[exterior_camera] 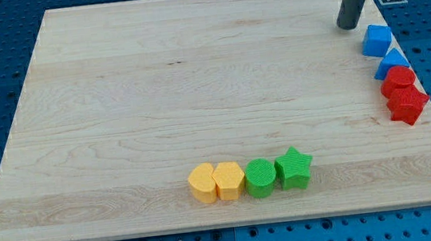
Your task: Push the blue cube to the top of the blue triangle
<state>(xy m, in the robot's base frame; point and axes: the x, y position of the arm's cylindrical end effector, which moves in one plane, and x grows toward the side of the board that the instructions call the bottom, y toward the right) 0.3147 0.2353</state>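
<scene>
The blue cube (377,40) sits near the board's right edge, at the view's upper right. The blue triangle (391,62) lies just below it, touching or nearly touching it. My tip (348,25) rests on the board just up and to the left of the blue cube, a small gap apart from it. The dark rod rises from the tip out of the view's top.
A red round block (398,80) and a red star (407,104) continue the column below the blue triangle at the right edge. A row near the bottom holds a yellow hexagon block (203,183), a yellow heart (229,181), a green round block (260,177) and a green star (293,168).
</scene>
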